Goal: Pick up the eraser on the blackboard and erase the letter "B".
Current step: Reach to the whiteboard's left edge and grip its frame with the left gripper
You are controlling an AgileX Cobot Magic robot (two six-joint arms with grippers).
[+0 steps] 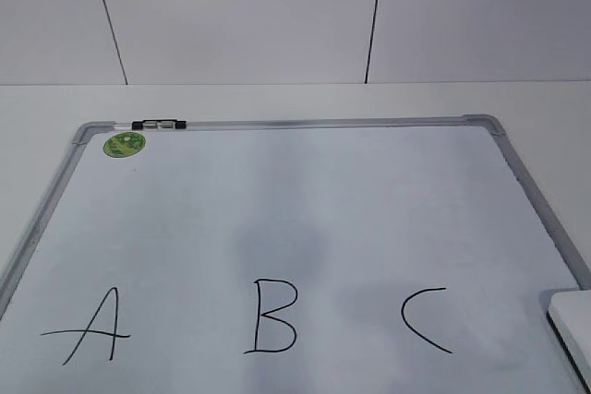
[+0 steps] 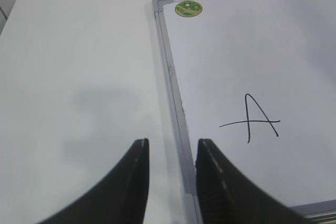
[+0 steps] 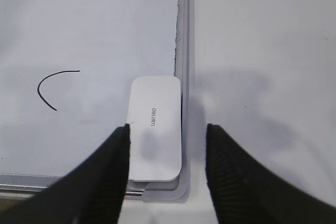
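eraser [image 3: 155, 132]: white rounded block, grey lettering up, flat at my blackboard's [image 1: 277, 191] 4 o'clock corner against the frame | blackboard: white, grey-framed, lying flat | letter "B" [image 1: 271, 317]: intact black marker, 6 o'clock edge

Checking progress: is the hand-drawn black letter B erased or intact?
Intact: the black marker letter B shows complete strokes on the grey-framed white board.
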